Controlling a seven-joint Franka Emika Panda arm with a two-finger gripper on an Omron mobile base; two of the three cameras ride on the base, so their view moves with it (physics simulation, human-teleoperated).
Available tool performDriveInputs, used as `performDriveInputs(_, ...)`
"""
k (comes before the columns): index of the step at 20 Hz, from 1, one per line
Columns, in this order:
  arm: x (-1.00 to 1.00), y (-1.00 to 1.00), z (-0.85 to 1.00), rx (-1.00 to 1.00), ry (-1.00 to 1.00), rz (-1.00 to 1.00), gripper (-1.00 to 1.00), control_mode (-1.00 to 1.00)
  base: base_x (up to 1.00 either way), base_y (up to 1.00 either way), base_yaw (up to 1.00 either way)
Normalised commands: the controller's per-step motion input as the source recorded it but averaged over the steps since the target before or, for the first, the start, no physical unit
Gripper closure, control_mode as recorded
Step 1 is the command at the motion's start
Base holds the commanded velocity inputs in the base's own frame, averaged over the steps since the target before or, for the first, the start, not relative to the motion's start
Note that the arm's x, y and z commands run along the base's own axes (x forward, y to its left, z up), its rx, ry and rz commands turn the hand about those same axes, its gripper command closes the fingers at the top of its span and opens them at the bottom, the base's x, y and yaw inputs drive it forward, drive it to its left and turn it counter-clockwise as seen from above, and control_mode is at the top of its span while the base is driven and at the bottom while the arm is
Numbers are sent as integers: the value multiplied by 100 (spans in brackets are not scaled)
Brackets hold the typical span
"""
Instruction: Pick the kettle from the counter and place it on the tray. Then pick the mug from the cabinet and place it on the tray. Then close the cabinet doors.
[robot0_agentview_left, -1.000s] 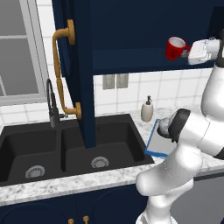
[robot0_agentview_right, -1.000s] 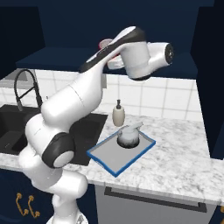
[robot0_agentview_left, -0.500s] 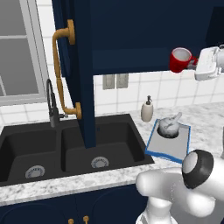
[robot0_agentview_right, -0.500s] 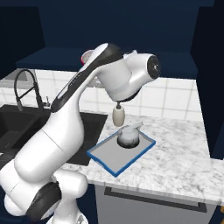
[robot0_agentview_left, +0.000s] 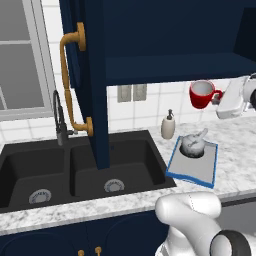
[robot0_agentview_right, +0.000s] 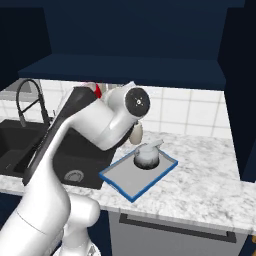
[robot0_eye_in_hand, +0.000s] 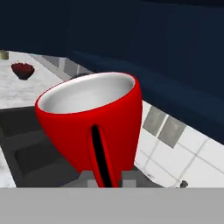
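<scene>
Above the tabletop (robot0_agentview_left: 235, 165) | mug (robot0_agentview_left: 202, 94) is held by its handle in the clamped gripper (robot0_agentview_left: 220, 100) | should be kept level, lowered slowly onto the tray (robot0_agentview_left: 192, 167) beside the kettle (robot0_agentview_left: 194, 142), not bumped.

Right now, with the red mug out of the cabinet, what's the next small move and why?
Probably carry the mug down toward the bare near part of the tray. The pincer is shut on the mug's handle, holding it in the air below the cabinet shelf and above the counter. The kettle already sits at the tray's far end, so aim for the free space beside it.
</scene>
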Motion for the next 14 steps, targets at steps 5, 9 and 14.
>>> performDriveInputs(5,-6,0,-71,0,20,-5,100,-100,0,0,0)
performDriveInputs(9,0,-4,-77,0,21,0,100,-100,0,0,0)
performDriveInputs(14,-1,-22,-79,1,17,0,100,-100,0,0,0)
